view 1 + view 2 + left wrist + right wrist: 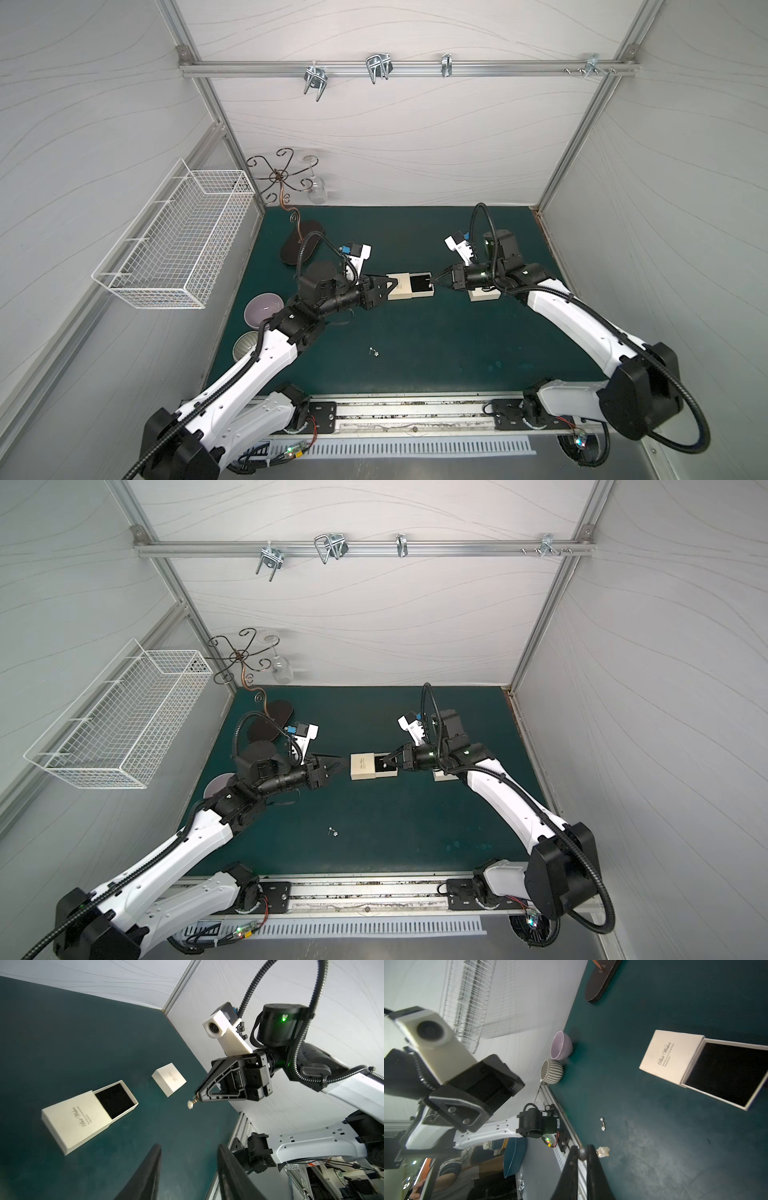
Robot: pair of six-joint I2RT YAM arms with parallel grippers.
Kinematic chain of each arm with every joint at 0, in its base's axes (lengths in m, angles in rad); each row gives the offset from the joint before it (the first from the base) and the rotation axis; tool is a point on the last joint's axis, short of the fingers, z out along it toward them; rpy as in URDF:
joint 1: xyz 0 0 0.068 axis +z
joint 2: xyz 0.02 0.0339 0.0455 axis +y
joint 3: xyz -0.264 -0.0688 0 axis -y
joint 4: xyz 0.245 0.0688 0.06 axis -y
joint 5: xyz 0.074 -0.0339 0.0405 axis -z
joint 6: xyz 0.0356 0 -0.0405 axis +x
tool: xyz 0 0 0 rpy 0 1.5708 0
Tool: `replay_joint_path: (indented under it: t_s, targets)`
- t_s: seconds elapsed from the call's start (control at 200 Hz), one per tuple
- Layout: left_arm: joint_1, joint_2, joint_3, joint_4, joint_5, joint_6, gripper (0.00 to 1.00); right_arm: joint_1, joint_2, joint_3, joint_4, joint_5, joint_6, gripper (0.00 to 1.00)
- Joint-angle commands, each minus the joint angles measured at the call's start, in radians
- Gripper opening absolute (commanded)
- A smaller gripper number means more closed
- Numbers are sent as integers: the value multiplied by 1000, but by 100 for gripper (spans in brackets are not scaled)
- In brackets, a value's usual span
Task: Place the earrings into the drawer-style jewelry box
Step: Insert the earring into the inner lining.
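Note:
The drawer-style jewelry box (399, 286) (362, 766) is a cream sleeve with its black-lined drawer (114, 1099) (724, 1072) pulled out toward the right arm. The lining looks bare in both wrist views. My right gripper (582, 1152) (434, 282) (388, 764) is shut on one of the earrings (603, 1151) (190, 1104), which hangs from its tips above the drawer's open end. My left gripper (189, 1147) (340, 766) is open and holds nothing, raised just off the sleeve's closed end. One more earring lies on the green mat nearer the front.
A small closed cream box (484, 294) (168, 1079) sits under the right wrist. A purple bowl (262, 309) and a striped bowl (245, 347) stand at the mat's left edge. A dark stand base (301, 247) lies behind the left arm. A wire basket (174, 241) hangs on the left wall.

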Motion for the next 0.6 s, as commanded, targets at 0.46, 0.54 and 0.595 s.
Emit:
replay_joint_path:
  t_s: [0.46,0.54,0.595]
  targets:
    - [-1,58,-108,-55,-43,28,48,85,419,430,-531,503,-74,8]
    - [-5,65,-113,-51,-41,31,47,97,479,476,-563,551,-67,9]
    - [-8,63,-115,-52,-44,34,47,103,515,508,-586,574,-64,8]
